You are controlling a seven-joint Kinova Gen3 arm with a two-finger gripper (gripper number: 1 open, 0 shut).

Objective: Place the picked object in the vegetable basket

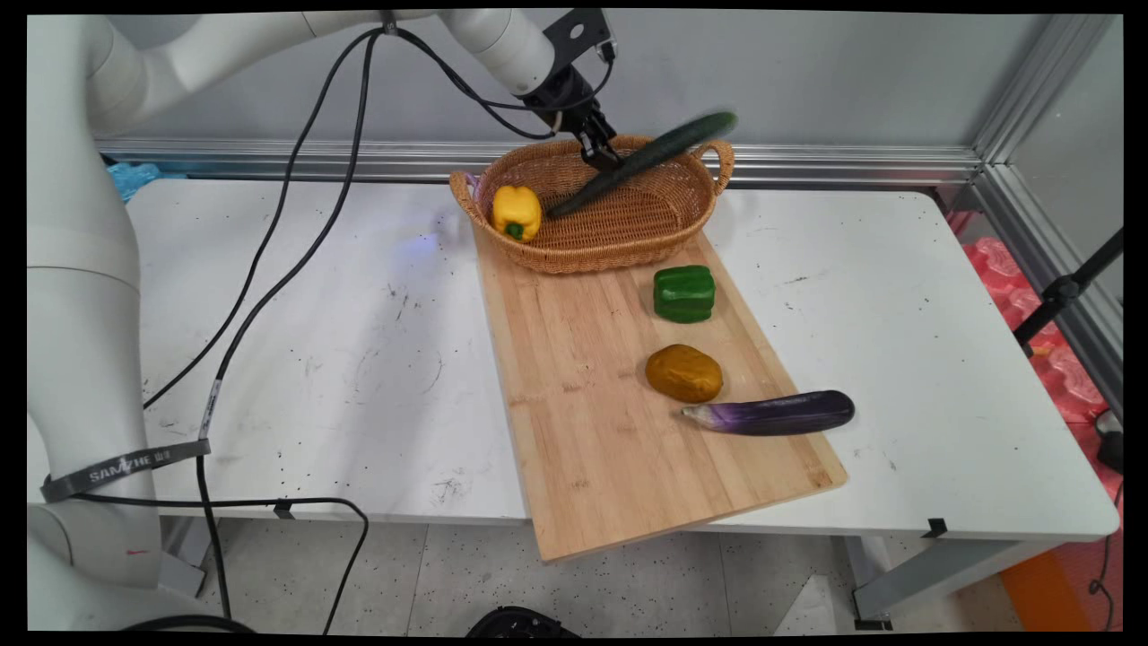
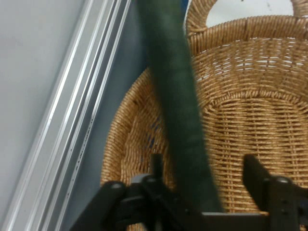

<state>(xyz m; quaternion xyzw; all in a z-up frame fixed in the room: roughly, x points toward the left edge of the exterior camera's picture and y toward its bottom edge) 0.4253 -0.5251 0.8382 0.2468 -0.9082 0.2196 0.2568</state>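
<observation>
**A:** What's hard to make out, starting nearest the camera?

**B:** The wooden board [image 1: 574, 431] has its near corner hanging past the front edge of the table [image 1: 314, 341]. Farther back, the cucumber [image 1: 646, 161] is smeared along its length in the main view. In the hand view, the cucumber [image 2: 183, 125] runs off the top of the picture and its lower end is hidden behind the gripper's linkage. I can't tell whether that low end rests on the weave.

**A:** And the gripper?

**B:** The gripper [image 1: 599, 152] hangs over the far rim of the basket [image 1: 628, 242], and in the main view its tips are lost against the cucumber. From the hand view the gripper [image 2: 204, 161] stands spread wider than the cucumber. The left finger is right at the cucumber's side. The right finger [image 2: 253, 168] is clear of it, with bare basket [image 2: 250, 125] showing between. So nothing is clamped.

**A:** Now everything, near to far.

**B:** An eggplant [image 1: 771, 414] lies across the board's right edge with its stalk end on the wood. Just behind it sits a brown potato [image 1: 683, 372], then a green pepper [image 1: 684, 293]. The basket stands on the board's far end. A yellow pepper [image 1: 516, 212] is inside at its left. The cucumber slants from beside that pepper up past the right handle.
</observation>
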